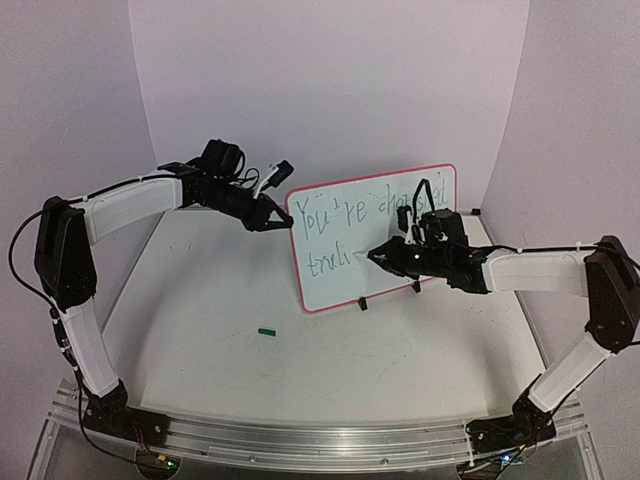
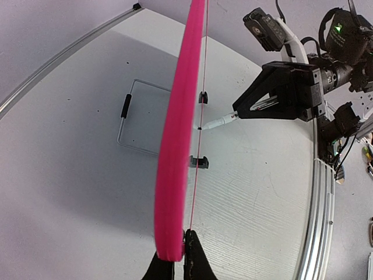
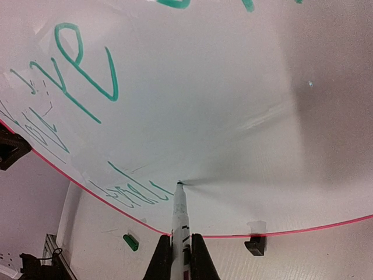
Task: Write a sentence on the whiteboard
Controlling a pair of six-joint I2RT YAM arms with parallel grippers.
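Note:
The whiteboard (image 1: 340, 290) stands upright on its black clip feet at the middle of the table, red frame all round. My left gripper (image 1: 283, 222) is shut on its upper left corner; the left wrist view shows the frame edge (image 2: 175, 146) pinched in that gripper (image 2: 182, 251). My right gripper (image 3: 179, 248) is shut on a white marker (image 3: 179, 219), whose tip touches the board's lower left area. The green sentence (image 1: 370, 208) fills a top line. A short second line (image 3: 137, 195) ends at the marker tip.
A green marker cap (image 1: 266, 331) lies on the table in front of the board. A thin wire rectangle with a black grip (image 2: 139, 116) lies behind the board. Purple walls enclose the table. The aluminium rail (image 1: 300, 435) runs along the near edge.

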